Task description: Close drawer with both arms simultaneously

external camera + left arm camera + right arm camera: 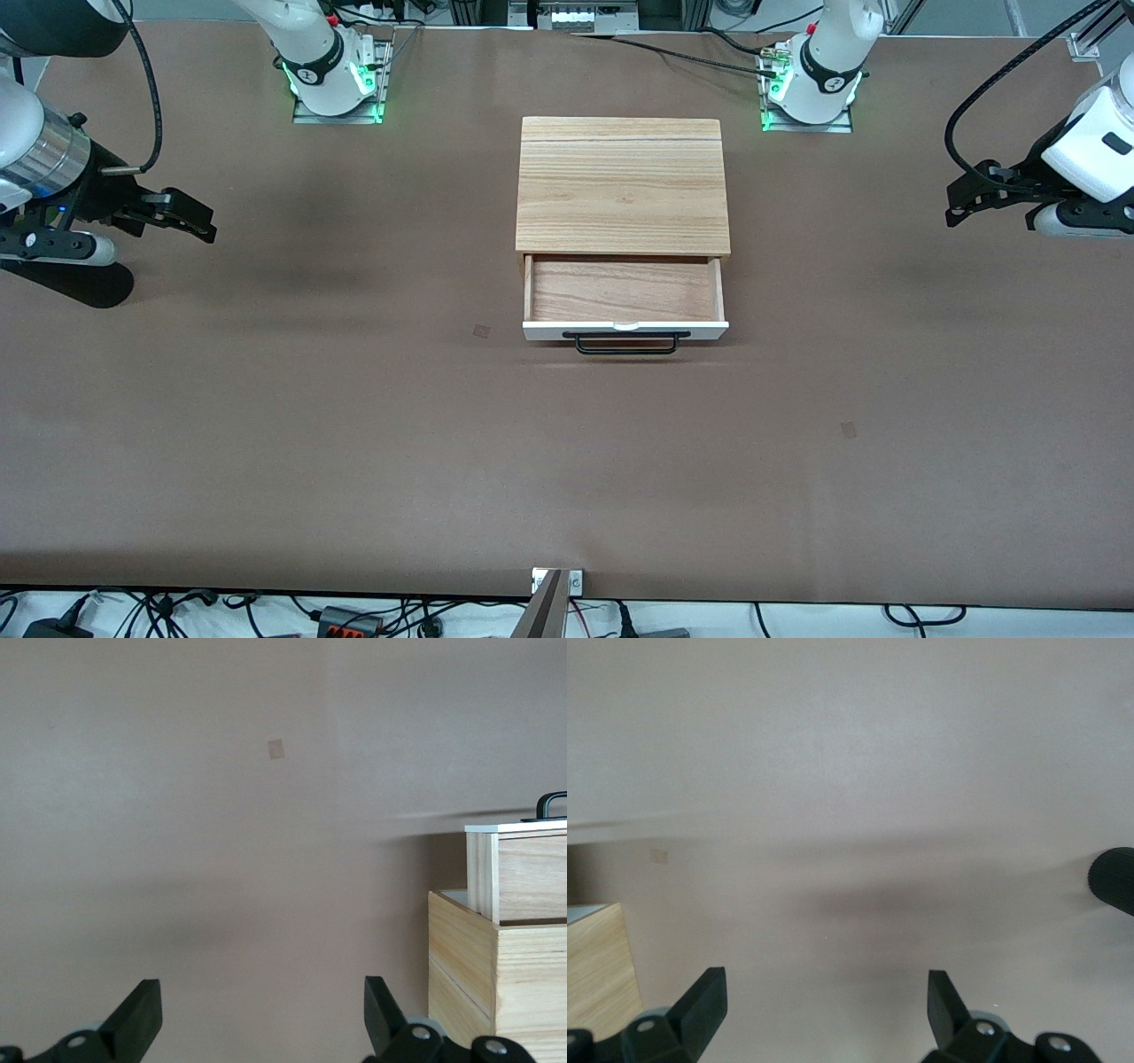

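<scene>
The table [354, 461] is covered with a brown mat, and its part nearest the front camera is bare except for two small darker patches, one [849, 430] toward the left arm's end and one [481, 331] just beside the drawer toward the right arm's end. The drawer [625, 292] is found at mid-table, pulled out toward the front camera from the wooden box [623, 186]; its wood-grain bottom is exposed and nothing is seen in it. Its white front panel [625, 330] faces the front camera, with the black bar handle [632, 344] projecting from it. The box is set farther from the camera than the panel, its flat top lying over the rear of the drawer. The left gripper [952, 208] is held over the mat at the left arm's end of the table, well apart from the drawer, with fingers [137, 1014] spread and nothing between them; in the left wrist view the side of the drawer [523, 877] is seen protruding from the box [496, 983]. The right gripper [204, 221] is held over the mat at the right arm's end, also well apart from the drawer, fingers [700, 1005] spread and nothing gripped; only a corner of the box [594, 974] is caught in the right wrist view. Neither gripper is in contact with the drawer. The two arm bases [332, 75] [811, 84] are fixed along the table edge farthest from the camera.
</scene>
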Available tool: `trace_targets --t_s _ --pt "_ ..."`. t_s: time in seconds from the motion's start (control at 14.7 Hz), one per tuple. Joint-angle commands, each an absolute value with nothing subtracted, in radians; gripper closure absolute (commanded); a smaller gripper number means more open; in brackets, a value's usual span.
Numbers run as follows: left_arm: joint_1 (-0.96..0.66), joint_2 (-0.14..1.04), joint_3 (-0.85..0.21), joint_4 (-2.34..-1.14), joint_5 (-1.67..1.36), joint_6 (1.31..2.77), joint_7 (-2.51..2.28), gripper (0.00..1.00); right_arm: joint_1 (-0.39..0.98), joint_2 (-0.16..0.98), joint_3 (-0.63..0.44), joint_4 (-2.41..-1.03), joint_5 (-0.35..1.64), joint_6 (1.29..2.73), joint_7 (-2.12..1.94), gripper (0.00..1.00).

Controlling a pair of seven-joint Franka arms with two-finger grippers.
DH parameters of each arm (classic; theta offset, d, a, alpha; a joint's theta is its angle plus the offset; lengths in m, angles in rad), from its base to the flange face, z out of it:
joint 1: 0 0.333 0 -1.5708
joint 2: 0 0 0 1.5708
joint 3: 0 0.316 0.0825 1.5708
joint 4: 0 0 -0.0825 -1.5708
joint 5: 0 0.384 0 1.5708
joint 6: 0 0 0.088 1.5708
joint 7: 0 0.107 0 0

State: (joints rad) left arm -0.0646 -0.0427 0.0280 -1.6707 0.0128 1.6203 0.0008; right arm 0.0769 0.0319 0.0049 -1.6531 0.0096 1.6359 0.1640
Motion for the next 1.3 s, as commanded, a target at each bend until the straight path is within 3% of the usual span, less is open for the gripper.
trace_targets --t_s 0.0,0.48,0.89,1.23 --pt "-0.069 -0.025 0.035 -1.631 0.006 1.594 -0.002 0.00 0.063 0.020 0.023 -1.660 -0.005 1.638 0.184 0.00" --pt "-0.069 -0.025 0.035 -1.631 0.008 1.582 -0.006 0.00 0.063 0.032 0.023 -1.658 -0.003 1.641 0.183 0.00" --pt "-0.069 -0.002 0.037 -1.629 -0.006 1.546 0.006 0.00 0.144 0.146 0.023 -1.595 0.002 1.673 0.184 0.00" --pt "-0.081 0.107 0.028 -1.565 -0.032 1.548 0.009 0.00 0.257 0.264 0.023 -1.592 0.038 1.756 0.253 0.00"
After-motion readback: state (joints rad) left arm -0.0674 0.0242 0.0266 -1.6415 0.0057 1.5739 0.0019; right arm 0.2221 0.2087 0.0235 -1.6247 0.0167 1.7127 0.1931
